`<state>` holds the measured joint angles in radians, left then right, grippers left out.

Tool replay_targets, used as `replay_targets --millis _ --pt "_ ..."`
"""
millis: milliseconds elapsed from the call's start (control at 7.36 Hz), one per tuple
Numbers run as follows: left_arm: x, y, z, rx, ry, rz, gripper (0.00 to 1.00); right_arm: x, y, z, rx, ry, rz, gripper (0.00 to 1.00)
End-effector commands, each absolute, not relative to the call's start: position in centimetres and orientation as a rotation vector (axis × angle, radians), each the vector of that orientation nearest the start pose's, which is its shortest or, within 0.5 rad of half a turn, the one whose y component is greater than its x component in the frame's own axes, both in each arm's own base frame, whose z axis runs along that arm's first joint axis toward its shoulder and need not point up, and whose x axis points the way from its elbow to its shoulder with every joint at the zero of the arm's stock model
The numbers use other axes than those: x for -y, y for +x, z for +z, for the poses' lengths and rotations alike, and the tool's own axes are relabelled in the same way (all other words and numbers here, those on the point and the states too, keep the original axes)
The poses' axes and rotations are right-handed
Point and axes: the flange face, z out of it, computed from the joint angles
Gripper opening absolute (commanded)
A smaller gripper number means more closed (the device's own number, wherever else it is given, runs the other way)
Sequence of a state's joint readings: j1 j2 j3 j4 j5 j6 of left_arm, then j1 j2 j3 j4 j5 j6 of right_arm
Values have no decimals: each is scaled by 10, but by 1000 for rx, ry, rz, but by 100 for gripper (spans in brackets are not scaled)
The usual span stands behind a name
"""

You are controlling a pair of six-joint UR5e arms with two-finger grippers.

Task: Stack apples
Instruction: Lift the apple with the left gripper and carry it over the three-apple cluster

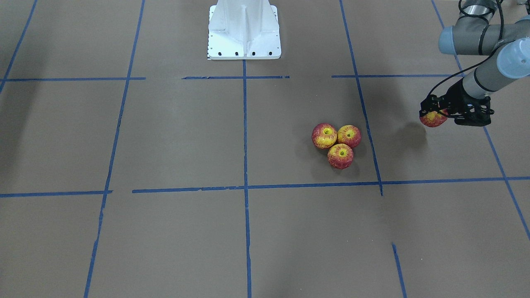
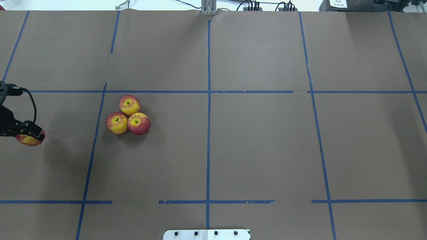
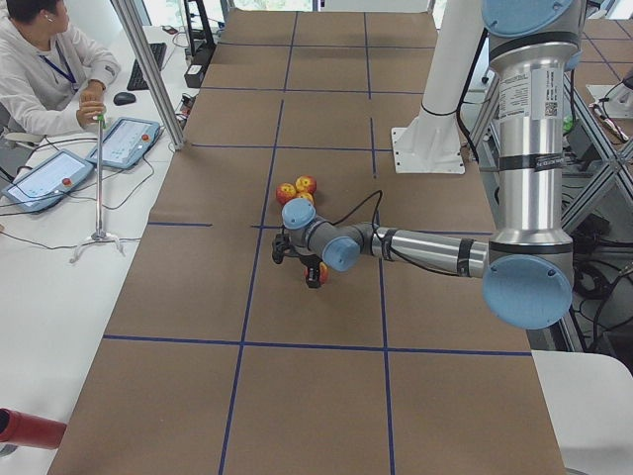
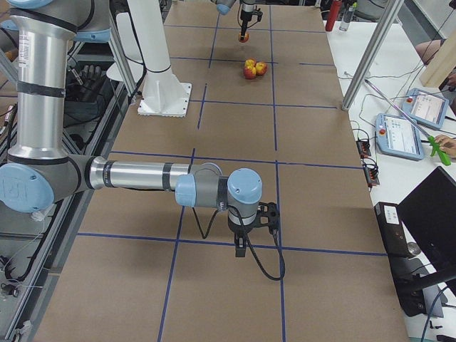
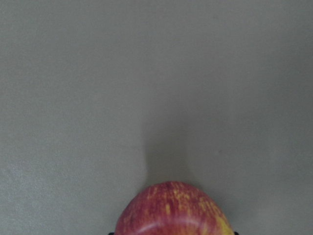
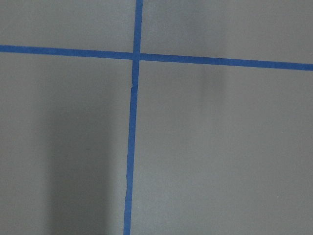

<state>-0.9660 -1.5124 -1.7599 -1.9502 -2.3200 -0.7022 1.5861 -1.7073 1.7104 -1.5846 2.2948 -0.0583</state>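
Three apples lie touching in a cluster on the brown table: one point(image 1: 324, 135), one point(image 1: 349, 135) and one point(image 1: 340, 156), stem dimples up. The cluster also shows in the overhead view point(image 2: 129, 104). My left gripper point(image 1: 434, 115) is shut on a fourth apple point(image 1: 432, 120) and holds it above the table, well to the side of the cluster. This apple shows at the overhead view's left edge point(image 2: 29, 140) and at the bottom of the left wrist view point(image 5: 173, 210). My right gripper point(image 4: 242, 246) hangs over bare table far from the apples; it is open.
The white robot base point(image 1: 244, 31) stands at the table's middle back edge. Blue tape lines point(image 1: 245, 186) divide the brown table. At the side desks sit an operator point(image 3: 40, 59) and tablets point(image 3: 124, 141).
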Motion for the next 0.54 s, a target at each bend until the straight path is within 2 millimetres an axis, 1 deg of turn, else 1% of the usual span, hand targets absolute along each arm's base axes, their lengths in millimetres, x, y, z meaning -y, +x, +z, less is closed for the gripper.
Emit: replay_targets --millis 0,136,272,408 --pt "477 250 433 -930 -52 -11 0 432 74 658 724 16 -37 100" --pt "496 281 375 -943 -76 -52 0 432 74 658 724 16 -37 100" --pt "493 323 339 -942 -117 -53 0 432 74 658 724 16 -37 100" --pt "489 345 322 -945 -118 -53 0 432 74 658 724 16 -37 100"
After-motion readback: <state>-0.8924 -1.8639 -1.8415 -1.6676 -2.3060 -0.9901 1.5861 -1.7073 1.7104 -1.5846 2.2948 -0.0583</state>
